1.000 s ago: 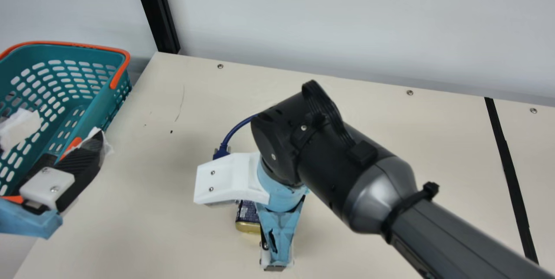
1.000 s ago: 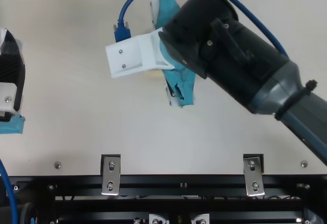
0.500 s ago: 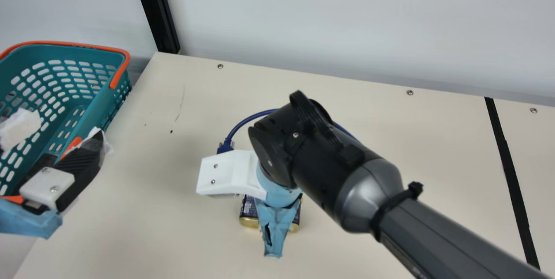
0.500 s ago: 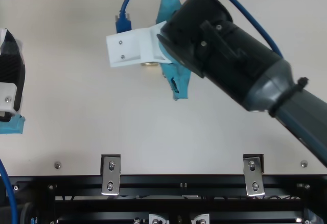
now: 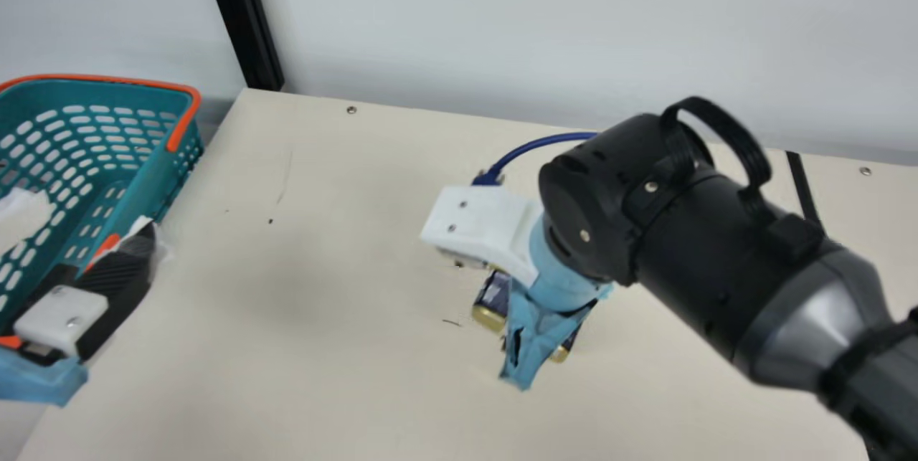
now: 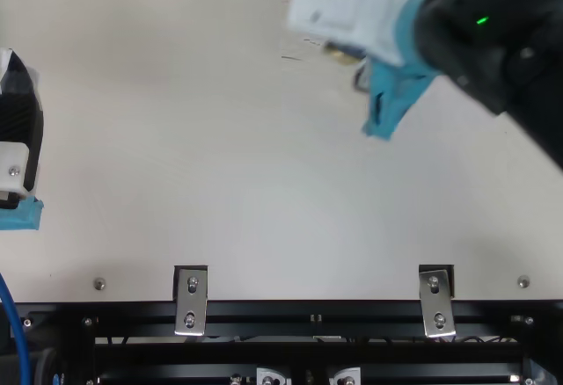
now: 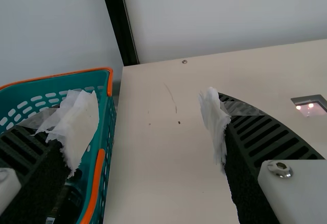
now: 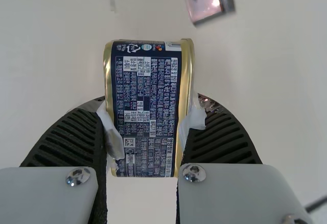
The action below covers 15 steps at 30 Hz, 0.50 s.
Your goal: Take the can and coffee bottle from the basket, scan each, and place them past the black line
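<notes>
Above the table (image 5: 344, 389), the can (image 8: 145, 70) is gripped by the right gripper (image 8: 151, 112), short of the black line (image 5: 804, 187); its scan cannot be confirmed. In the basket (image 7: 108, 132), a likely coffee bottle (image 7: 67, 201) is left, the left gripper (image 7: 147, 106) being spread empty

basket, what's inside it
In the left wrist view, a dark item with a small white label is inside, by the side wall of the basket. The left gripper covers much of the interior; anything behind it can't be told.
</notes>
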{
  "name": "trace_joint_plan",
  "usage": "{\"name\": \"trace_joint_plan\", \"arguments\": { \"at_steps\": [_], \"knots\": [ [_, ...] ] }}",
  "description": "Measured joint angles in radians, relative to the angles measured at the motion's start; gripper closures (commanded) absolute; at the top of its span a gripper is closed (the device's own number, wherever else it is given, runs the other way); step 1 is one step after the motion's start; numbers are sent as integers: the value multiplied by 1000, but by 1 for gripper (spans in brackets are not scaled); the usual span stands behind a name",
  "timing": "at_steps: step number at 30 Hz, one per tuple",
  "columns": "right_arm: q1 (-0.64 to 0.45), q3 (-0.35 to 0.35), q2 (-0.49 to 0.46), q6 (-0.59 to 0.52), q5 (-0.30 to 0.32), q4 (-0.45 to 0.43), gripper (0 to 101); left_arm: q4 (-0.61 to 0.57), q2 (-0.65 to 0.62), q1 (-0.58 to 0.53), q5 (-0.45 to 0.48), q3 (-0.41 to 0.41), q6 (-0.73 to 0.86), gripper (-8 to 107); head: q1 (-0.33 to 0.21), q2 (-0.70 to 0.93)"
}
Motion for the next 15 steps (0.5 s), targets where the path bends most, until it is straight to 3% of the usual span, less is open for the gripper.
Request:
{"name": "trace_joint_plan", "arguments": {
  "at_steps": [9, 15],
  "knots": [
    [-187, 110, -80, 256, 5, -147, 101, 0, 0, 0, 0, 0, 0, 9, 26, -230],
    [-351, 186, -140, 324, 4, -196, 101, 0, 0, 0, 0, 0, 0, 9, 36, -369]
  ]
}}
